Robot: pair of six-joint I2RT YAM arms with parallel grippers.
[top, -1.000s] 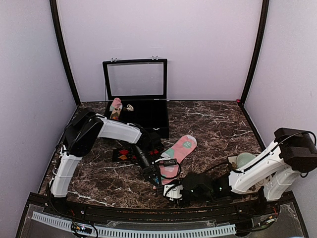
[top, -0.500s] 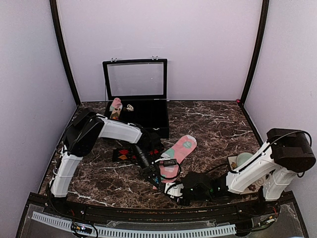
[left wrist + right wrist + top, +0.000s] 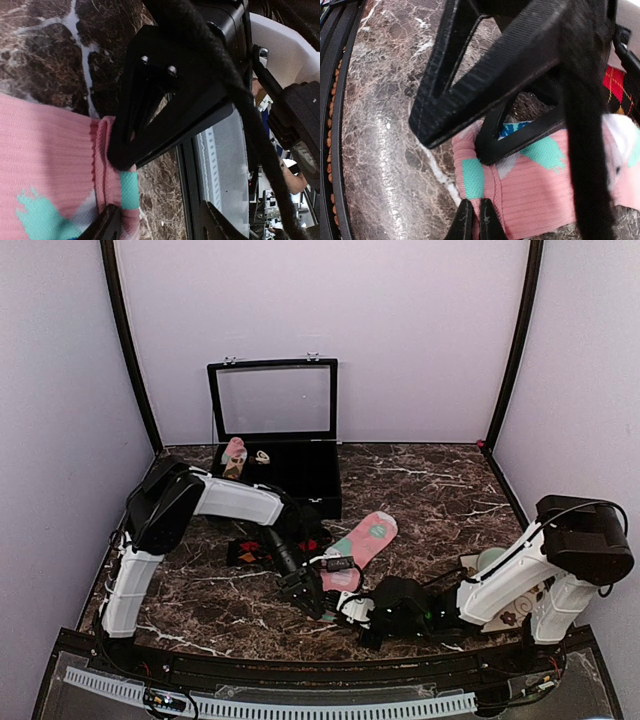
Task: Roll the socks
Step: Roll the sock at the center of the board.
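The pink sock lies slanted at the table's middle, its near end folded into a small roll. My right gripper is shut, pinching that rolled edge of the pink sock. My left gripper is open, one finger beside the roll and the other over bare marble. In the top view the left gripper and the right gripper meet at the sock's near end. The black argyle sock lies flat to the left, partly under my left arm, and shows red at the right wrist view's edge.
A black case with its lid raised stands at the back, an upright roll and a small white item inside. A pale green round object sits by my right arm. The table's dark front rail runs close in front of both grippers.
My left gripper has opened and let go of the pink sock's rolled end. My right gripper has closed on that end and shifted slightly right and away from the rail.
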